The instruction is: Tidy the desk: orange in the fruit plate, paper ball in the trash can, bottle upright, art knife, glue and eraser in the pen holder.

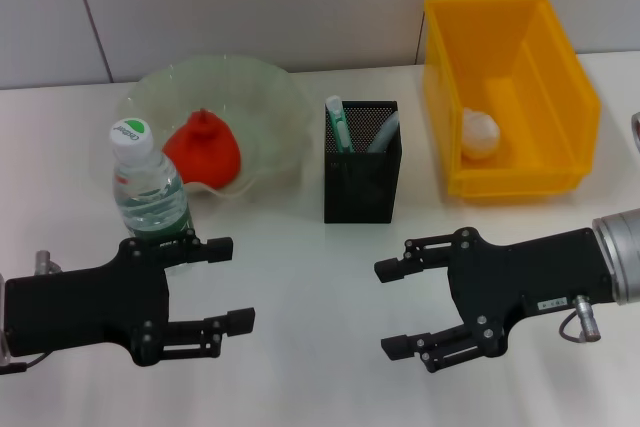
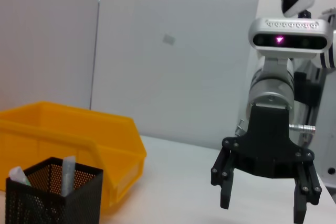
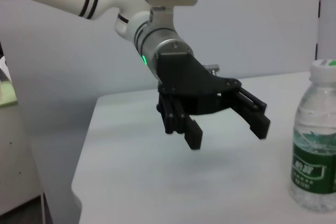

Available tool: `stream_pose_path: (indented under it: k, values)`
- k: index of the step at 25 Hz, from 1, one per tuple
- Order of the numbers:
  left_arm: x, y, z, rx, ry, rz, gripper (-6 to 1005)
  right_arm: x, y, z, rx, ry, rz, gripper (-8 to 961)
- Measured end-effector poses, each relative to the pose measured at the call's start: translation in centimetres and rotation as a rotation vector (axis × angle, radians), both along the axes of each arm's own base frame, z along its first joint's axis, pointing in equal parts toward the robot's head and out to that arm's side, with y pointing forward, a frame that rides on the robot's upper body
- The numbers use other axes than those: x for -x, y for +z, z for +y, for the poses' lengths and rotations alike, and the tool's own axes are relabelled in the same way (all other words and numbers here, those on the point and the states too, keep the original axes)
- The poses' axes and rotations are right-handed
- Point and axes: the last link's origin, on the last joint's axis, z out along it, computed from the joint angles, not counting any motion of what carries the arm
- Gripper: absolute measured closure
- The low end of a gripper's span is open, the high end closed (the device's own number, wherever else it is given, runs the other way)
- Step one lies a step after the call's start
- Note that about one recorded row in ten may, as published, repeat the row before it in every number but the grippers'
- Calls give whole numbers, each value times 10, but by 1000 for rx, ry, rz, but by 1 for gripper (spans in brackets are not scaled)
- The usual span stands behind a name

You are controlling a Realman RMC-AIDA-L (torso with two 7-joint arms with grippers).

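Note:
The orange [image 1: 203, 152] lies in the pale green fruit plate [image 1: 272, 97] at the back left. In front of the plate the bottle [image 1: 148, 187] [image 3: 315, 145] stands upright. The black mesh pen holder [image 1: 362, 179] [image 2: 52, 198] holds the mint-green art knife [image 1: 338, 125] and the grey glue [image 1: 383, 133]. A white paper ball [image 1: 478, 133] rests inside the yellow trash can [image 1: 520, 57] [image 2: 68, 135]. I cannot see the eraser. My left gripper [image 1: 235, 283] [image 3: 227, 134] hovers open and empty just in front of the bottle. My right gripper [image 1: 388, 309] [image 2: 262, 211] is open and empty in front of the pen holder.
The white table [image 1: 310, 367] carries everything, and a grey wall stands behind it. A small metallic object [image 1: 634, 129] shows at the far right edge. The table's side edge [image 3: 84, 150] drops off beyond my left arm.

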Motion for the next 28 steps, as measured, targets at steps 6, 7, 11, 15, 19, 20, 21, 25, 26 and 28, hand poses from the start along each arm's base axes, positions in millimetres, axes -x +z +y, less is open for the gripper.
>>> stream_pose_path:
  k: [6,7,11,15,19,20,21,25,26,28]
  values:
    - [0,-2,-1,16,-21,34,181,4,-1,0,-2,6,23,179]
    - [0,-2,-1,16,-21,34,181,4,-1,1,-2,7,23,179]
    - [1,-1,-2,24,-26,38,181,6,-2,3,-5,9,28,179]
    - [0,-1,-2,27,-32,35,181,7,-2,4,-7,10,28,179]
    - [-1,0,-3,28,-41,33,181,8,-2,5,-6,12,28,179]
    - [-1,1,-3,28,-41,32,181,9,-2,5,-5,11,28,179]
    - [-1,1,-3,28,-42,32,181,9,-3,5,-1,10,28,179]
    - [-1,1,-3,30,-44,31,181,9,-4,5,5,7,28,179]
    - [-1,1,-4,31,-44,31,181,9,-4,5,6,8,28,179]
    - [-1,1,-4,31,-45,30,181,9,-4,5,6,8,27,179]
